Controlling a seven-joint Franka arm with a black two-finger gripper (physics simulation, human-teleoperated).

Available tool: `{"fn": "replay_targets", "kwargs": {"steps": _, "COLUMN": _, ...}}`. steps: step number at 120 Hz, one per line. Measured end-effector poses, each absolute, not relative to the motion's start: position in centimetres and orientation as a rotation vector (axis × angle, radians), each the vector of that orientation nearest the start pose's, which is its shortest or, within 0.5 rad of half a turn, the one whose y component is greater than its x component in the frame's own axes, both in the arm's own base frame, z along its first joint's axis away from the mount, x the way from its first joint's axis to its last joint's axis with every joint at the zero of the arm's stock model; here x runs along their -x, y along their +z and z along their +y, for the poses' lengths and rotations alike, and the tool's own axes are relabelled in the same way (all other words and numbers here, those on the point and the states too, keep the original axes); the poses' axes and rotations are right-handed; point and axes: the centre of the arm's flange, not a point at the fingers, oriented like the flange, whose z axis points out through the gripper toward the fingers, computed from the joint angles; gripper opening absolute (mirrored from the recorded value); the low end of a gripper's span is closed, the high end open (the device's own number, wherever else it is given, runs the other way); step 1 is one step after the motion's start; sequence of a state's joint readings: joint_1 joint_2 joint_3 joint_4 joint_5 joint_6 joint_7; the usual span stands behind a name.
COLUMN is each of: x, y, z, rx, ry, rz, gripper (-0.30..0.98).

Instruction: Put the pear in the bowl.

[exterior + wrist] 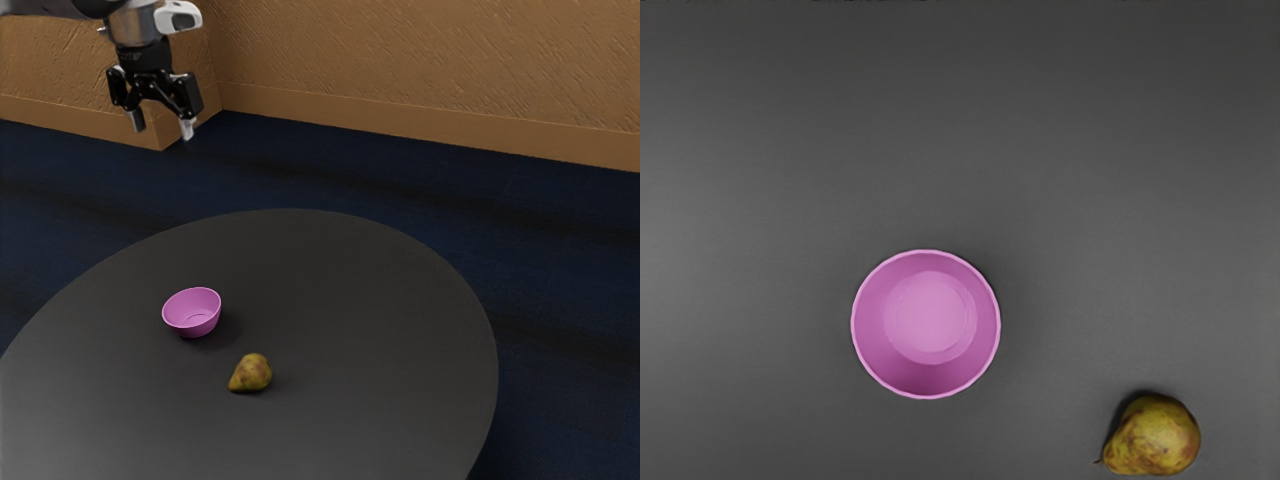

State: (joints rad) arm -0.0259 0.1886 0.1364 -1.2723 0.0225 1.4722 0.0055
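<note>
Pincer [162, 126] high over the worktop [350, 290], well clear of it. Its two fingers stand wide apart, with nothing between them; it has hold of nothing.

Pear [251, 374] lying on its side on the worktop, well below the pincer, outside the bowl [192, 312] and a little apart from it. Bowl upright and empty, also below the pincer and, by my reading, the nearer of the two.

Step in hand, as I judge it: the approach, grasp not begun. Next move calls for the pincer to travel past the bowl until it is over the pear, then come down with fingers astride the fat end. Worth giving the bowl's rim room on the descent. Rounded flanks could roll if one finger touches first; an even close seems wise.
</note>
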Motion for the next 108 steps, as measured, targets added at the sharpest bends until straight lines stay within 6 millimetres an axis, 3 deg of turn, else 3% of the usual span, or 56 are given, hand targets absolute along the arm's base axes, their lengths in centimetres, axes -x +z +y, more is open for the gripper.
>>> {"fn": "replay_targets", "kwargs": {"steps": 11, "x": -60.0, "y": 64.8, "z": 5.6, "rx": 3.092, "ry": -0.023, "rz": -0.160, "gripper": 0.69}}
{"fn": "replay_targets", "kwargs": {"steps": 20, "x": -60.1, "y": 64.9, "z": 3.8, "rx": 3.098, "ry": -0.025, "rz": -0.115, "gripper": 0.69}}
{"fn": "replay_targets", "kwargs": {"steps": 28, "x": -60.7, "y": 63.8, "z": 2.2, "rx": 3.102, "ry": 0.001, "rz": -0.073, "gripper": 0.69}}
{"fn": "replay_targets", "kwargs": {"steps": 33, "x": -61.0, "y": 62.7, "z": 0.1, "rx": 3.096, "ry": 0.027, "rz": -0.009, "gripper": 0.69}}
{"fn": "replay_targets", "kwargs": {"steps": 44, "x": -60.4, "y": 59.6, "z": -7.2, "rx": 3.050, "ry": 0.104, "rz": 0.215, "gripper": 0.69}}
{"fn": "replay_targets", "kwargs": {"steps": 56, "x": -57.2, "y": 56.5, "z": -11.2, "rx": 2.995, "ry": 0.180, "rz": 0.358, "gripper": 0.69}}
{"fn": "replay_targets", "kwargs": {"steps": 71, "x": -51.9, "y": 51.5, "z": -13.7, "rx": 2.929, "ry": 0.239, "rz": 0.473, "gripper": 0.69}}
{"fn": "replay_targets", "kwargs": {"steps": 86, "x": -49.0, "y": 47.0, "z": -15.6, "rx": 2.914, "ry": 0.252, "rz": 0.585, "gripper": 0.69}}
{"fn": "replay_targets", "kwargs": {"steps": 96, "x": -48.0, "y": 46.5, "z": -14.2, "rx": 2.931, "ry": 0.208, "rz": 0.570, "gripper": 0.69}}
{"fn": "replay_targets", "kwargs": {"steps": 108, "x": -47.2, "y": 46.5, "z": -15.0, "rx": 2.925, "ry": 0.193, "rz": 0.617, "gripper": 0.69}}
